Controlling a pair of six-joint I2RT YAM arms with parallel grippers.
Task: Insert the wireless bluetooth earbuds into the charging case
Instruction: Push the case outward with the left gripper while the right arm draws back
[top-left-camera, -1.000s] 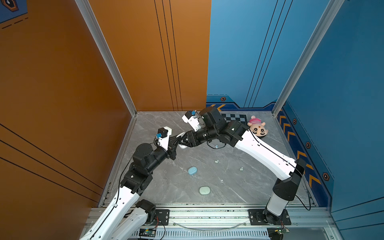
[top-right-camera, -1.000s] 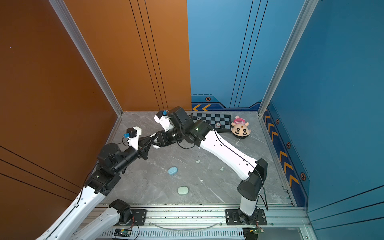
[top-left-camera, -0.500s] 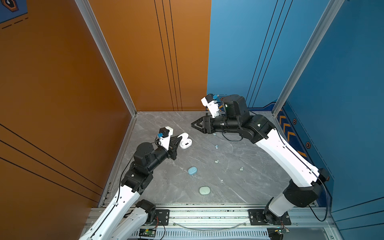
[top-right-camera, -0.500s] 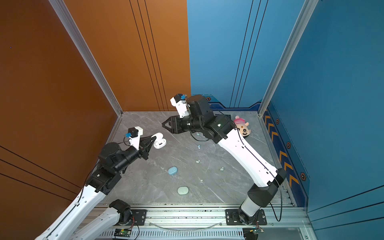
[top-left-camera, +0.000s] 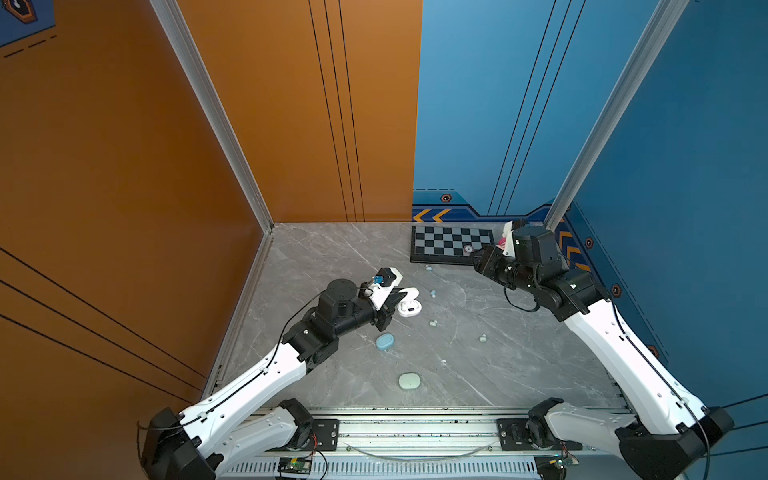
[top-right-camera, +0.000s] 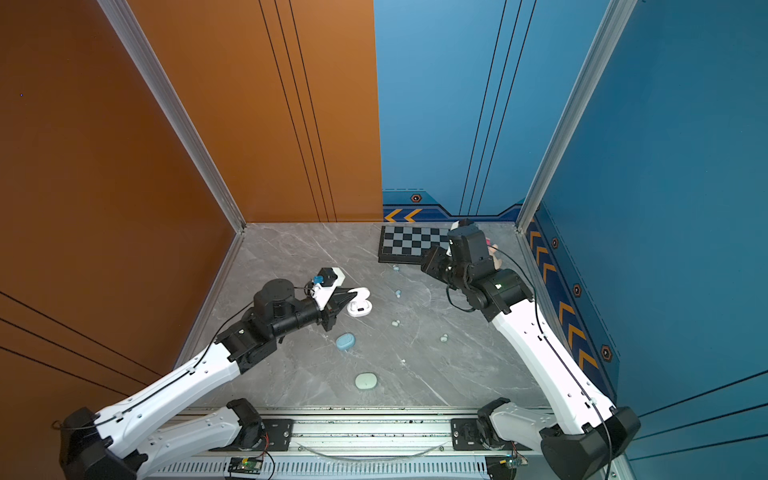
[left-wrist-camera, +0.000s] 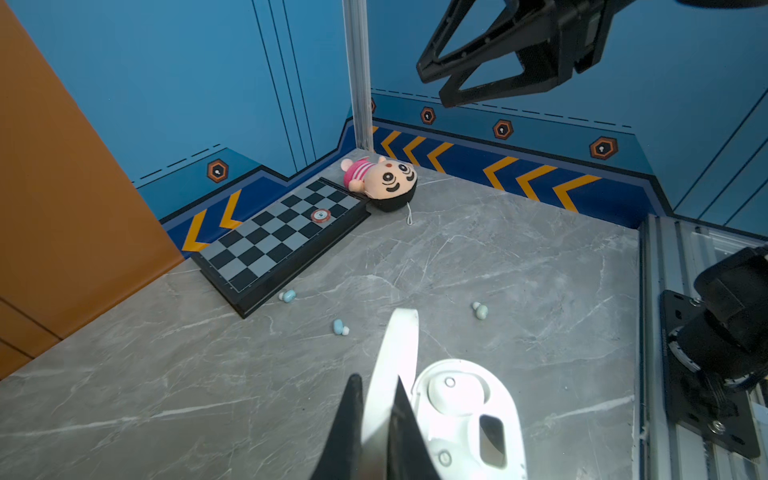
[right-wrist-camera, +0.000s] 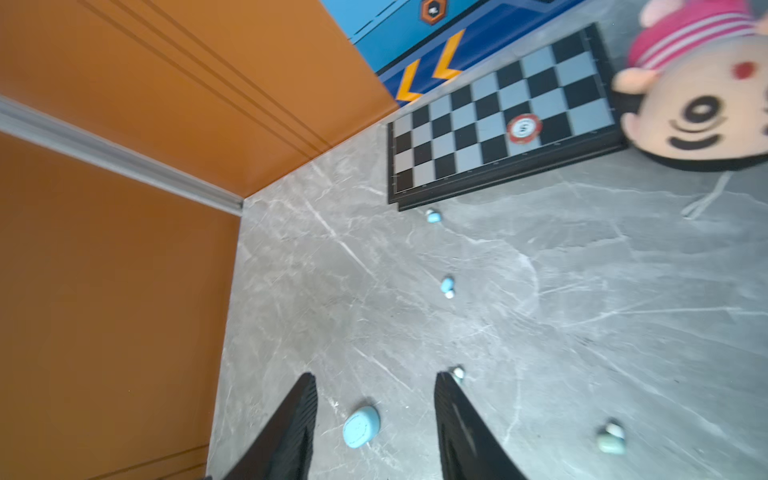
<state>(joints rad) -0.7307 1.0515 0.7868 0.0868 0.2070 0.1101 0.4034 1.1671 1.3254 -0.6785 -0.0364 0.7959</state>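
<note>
Earbuds (top-left-camera: 433, 323) lie mostly loose on the counter (top-left-camera: 511, 374), and we count four of them in both top views. Nearest us sit a closed mint-green case (top-left-camera: 409, 380) and, just beyond it, a closed blue case (top-left-camera: 385, 341). Past those come a mint bud (top-left-camera: 482, 338) to the right and the pale one in the middle, both well apart from any case. Left of them the left pincer (left-wrist-camera: 376, 380) is clamped narrow on the raised lid of the white charging case (top-left-camera: 409, 307), holding it open. In the left wrist view what looks like a white bud (left-wrist-camera: 450, 386) sits in one socket, and the other socket (left-wrist-camera: 492, 440) holds one too. Farther on lie a blue bud (top-left-camera: 433, 293) and another (top-left-camera: 428, 268) just beside the chessboard (top-left-camera: 449, 245). What has changed is the right pincer (right-wrist-camera: 374, 376): a second ago it was nose to nose with the case, and it has swung away to the far right by the plush doll (left-wrist-camera: 382, 180), jaws moderately apart and empty. We judge both insertions done and the white case to be carried to the right next.
</note>
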